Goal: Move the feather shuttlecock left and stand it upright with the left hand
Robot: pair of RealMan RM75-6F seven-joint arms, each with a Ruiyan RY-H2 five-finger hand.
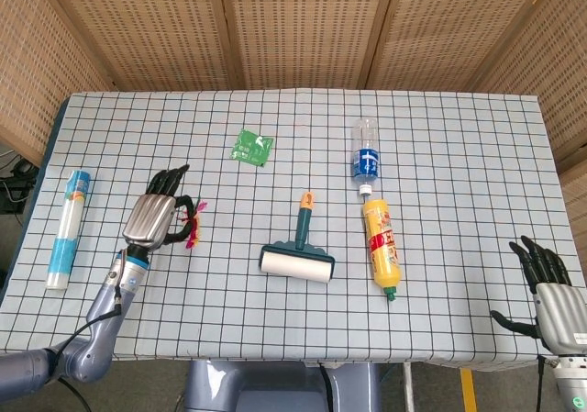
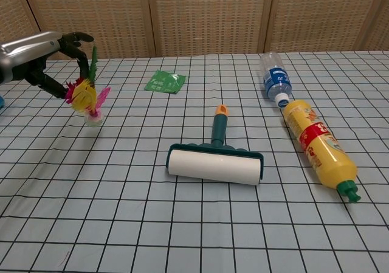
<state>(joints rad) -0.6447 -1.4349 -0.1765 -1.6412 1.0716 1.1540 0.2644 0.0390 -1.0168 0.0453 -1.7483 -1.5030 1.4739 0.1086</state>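
left hand [image 2: 36, 54] cut by chest-view edge, shuttlecock [image 1: 191, 226] mostly hidden overhead

The lint roller [image 2: 216, 162] lies mid-table with bare checked cloth on its left, reaching to the shuttlecock [image 2: 87, 100] held well apart. Beyond the roller, to its left, a flat green packet [image 2: 166, 80] barely rises. Right of the roller, a yellow bottle [image 2: 318, 147] and clear bottle [image 2: 274, 78] form a line, blocking sideways passage.

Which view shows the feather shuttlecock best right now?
Chest view: the feather shuttlecock shows side-on, feathers up, base above the tablecloth, held by the left hand. Head view shows only a few feather tips beside the hand.
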